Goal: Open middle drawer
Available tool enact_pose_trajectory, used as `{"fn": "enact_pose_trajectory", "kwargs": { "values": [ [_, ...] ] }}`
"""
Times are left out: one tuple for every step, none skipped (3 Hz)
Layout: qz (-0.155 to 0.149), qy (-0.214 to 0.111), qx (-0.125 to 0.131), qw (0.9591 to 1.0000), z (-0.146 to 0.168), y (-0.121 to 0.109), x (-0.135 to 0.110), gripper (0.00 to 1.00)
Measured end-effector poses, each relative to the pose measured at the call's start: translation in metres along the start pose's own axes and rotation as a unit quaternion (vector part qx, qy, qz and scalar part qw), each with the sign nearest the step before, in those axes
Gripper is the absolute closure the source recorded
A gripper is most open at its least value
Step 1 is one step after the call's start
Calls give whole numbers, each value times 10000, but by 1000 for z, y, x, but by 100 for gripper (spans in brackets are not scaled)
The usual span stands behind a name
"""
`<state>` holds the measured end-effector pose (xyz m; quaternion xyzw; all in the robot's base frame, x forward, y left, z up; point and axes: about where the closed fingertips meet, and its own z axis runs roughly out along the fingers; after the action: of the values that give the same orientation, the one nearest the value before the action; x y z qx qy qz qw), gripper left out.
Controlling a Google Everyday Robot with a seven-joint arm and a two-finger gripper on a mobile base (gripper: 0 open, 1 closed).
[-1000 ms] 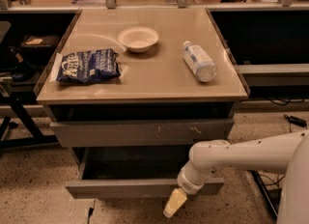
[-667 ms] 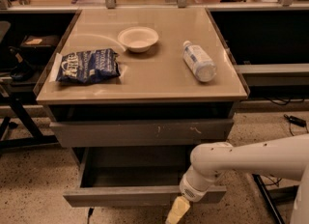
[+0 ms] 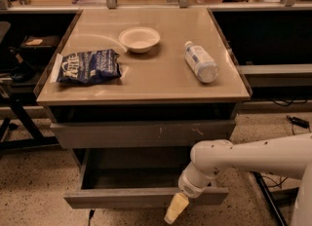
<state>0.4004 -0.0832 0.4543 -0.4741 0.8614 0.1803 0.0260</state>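
The middle drawer [image 3: 122, 198] is a wide, shallow grey drawer with a plain front. It stands pulled out from the cabinet, below the scratched top front [image 3: 146, 133], and its dark inside [image 3: 136, 171] shows. My gripper [image 3: 175, 209] is at the right part of the drawer's front, at its lower edge, on the end of my white arm [image 3: 253, 157], which comes in from the right. The lowest front is hidden under the pulled-out drawer.
On the cabinet top [image 3: 161, 81] lie a blue chip bag [image 3: 87, 67], a white bowl [image 3: 139, 39] and a plastic bottle [image 3: 200, 62] on its side. Dark shelving stands on both sides. A cable [image 3: 295, 121] lies on the speckled floor at the right.
The middle drawer has slid further out toward the camera. My gripper and arm have moved toward the camera with its front.
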Motion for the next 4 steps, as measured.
{"fn": "enact_pose_trajectory", "kwargs": {
  "values": [
    [-181, -164, 96, 9997, 0, -11, -20, 0],
    [-263, -20, -86, 9996, 20, -5, -20, 0],
    [-215, 267, -510, 9981, 40, 14, -2, 0],
    [-197, 368, -652, 9970, 43, 21, 4, 0]
  ]
}}
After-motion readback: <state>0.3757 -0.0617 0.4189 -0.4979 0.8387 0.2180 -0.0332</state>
